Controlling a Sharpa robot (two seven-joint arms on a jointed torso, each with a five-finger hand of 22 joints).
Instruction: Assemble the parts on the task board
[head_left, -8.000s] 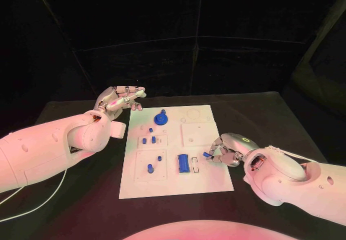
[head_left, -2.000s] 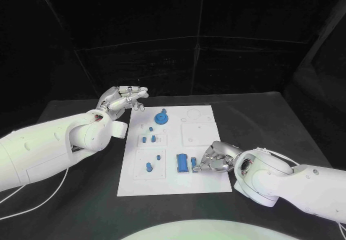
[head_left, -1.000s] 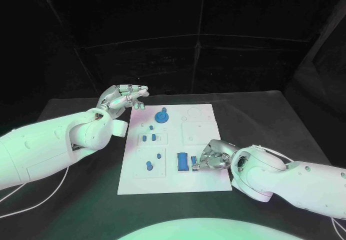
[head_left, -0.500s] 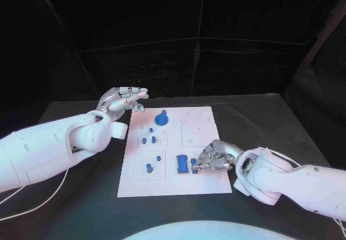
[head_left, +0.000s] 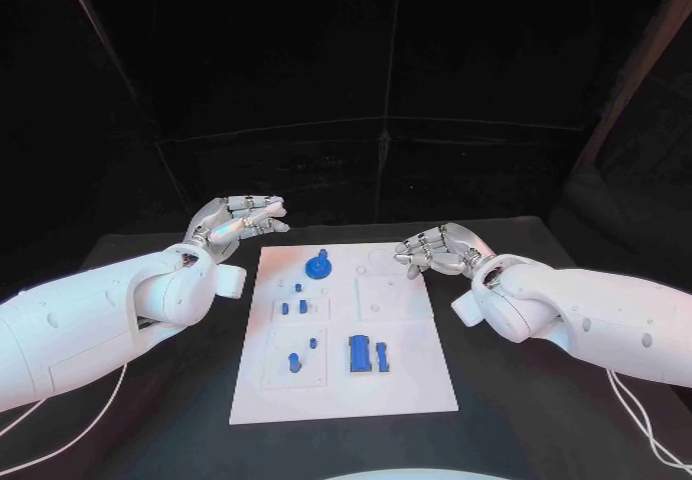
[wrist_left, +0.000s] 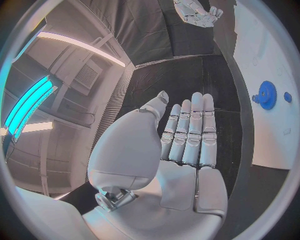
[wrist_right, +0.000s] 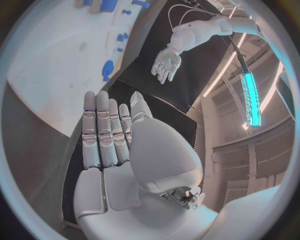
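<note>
Board: white, centre of table, long axis running 12 to 6. Parts on it: gear at about 11 of board centre, small pegs at 9, more pegs at 7, block with slim bar just beside it at 6. Square plate at 1 looks bare, round recess above it too faint to read.

Left hand hovers off the board's 11 corner, over black table, holding nothing; wrist view shows fingers straight and side by side, palm open. Right hand hovers at board's 1 corner, also holding nothing, fingers straight and together, not touching any part.

Step, my read: between placements, both hands raised clear, block and bar look seated. Next move likely needs one hand down to a loose part, probably the gear or a peg, with a fine pinch and alignment over its slot. Which parts are already seated I can't tell.
</note>
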